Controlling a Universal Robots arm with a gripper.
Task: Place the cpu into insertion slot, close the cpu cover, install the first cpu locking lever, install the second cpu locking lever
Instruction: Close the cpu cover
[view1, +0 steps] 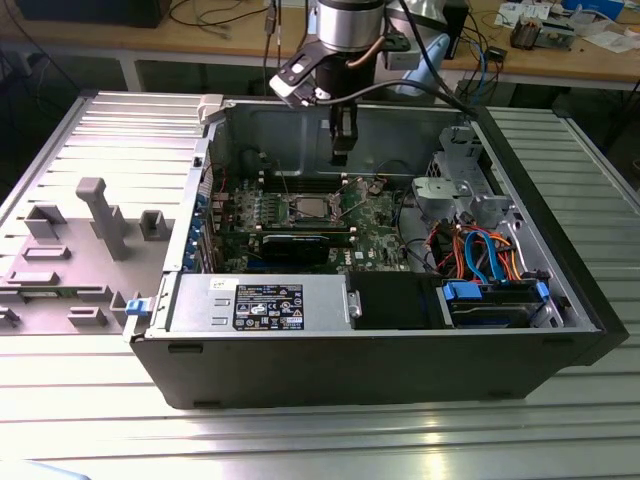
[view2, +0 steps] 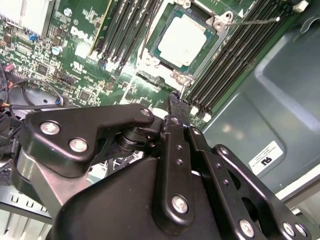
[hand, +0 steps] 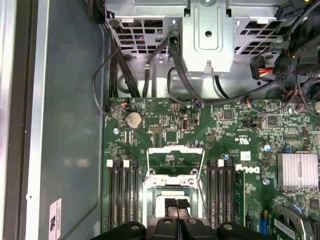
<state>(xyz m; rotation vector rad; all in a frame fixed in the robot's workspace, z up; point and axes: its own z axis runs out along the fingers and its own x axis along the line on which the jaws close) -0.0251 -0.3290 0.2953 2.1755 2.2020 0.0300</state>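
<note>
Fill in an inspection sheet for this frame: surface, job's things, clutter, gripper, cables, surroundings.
Surface: ribbed metal table carrying an open PC case.
Job's things: cpu seated in the slot; cover looks raised open.
Clutter: grey fixture plate on the exterior view's left.
Gripper: gripper shut, empty, hanging over the board near the slot.
Cables: orange and blue leads by the drive cage.
Surroundings: wooden workbench behind the table.
</note>
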